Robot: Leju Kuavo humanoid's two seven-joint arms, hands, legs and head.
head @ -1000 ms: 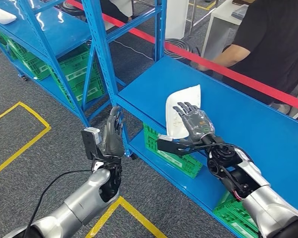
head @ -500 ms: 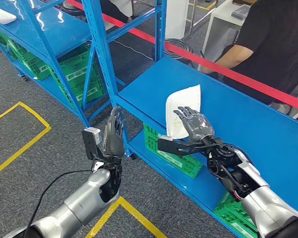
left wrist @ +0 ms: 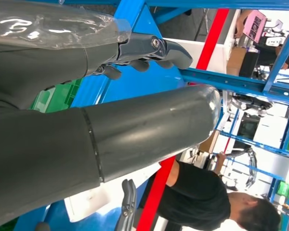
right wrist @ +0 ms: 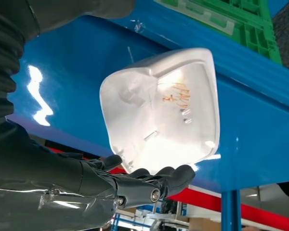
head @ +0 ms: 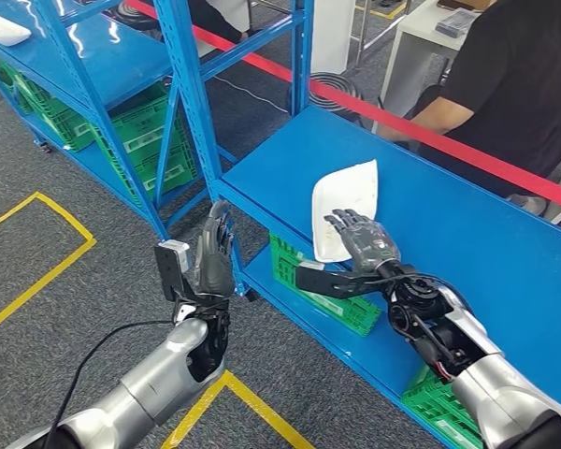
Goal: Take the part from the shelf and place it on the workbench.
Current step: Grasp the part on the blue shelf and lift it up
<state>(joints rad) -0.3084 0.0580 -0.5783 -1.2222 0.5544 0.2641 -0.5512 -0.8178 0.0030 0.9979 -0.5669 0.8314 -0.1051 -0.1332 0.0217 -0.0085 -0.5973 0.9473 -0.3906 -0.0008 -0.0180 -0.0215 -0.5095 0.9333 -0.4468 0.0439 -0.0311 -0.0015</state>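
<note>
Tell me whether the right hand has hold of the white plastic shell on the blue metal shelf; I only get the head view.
Observer: Not gripped. In the right wrist view the right hand's dark fingers lie straight along one edge of the white plastic shell, not curled round it.
Operator: Where's the thumb?
Observer: The thick grey thumb sits off on the opposite side, apart from the shell, with bare blue metal shelf showing between them.
Operator: Any marking on the shell?
Observer: Orange handwriting on its hollow face, too small to read.
</note>
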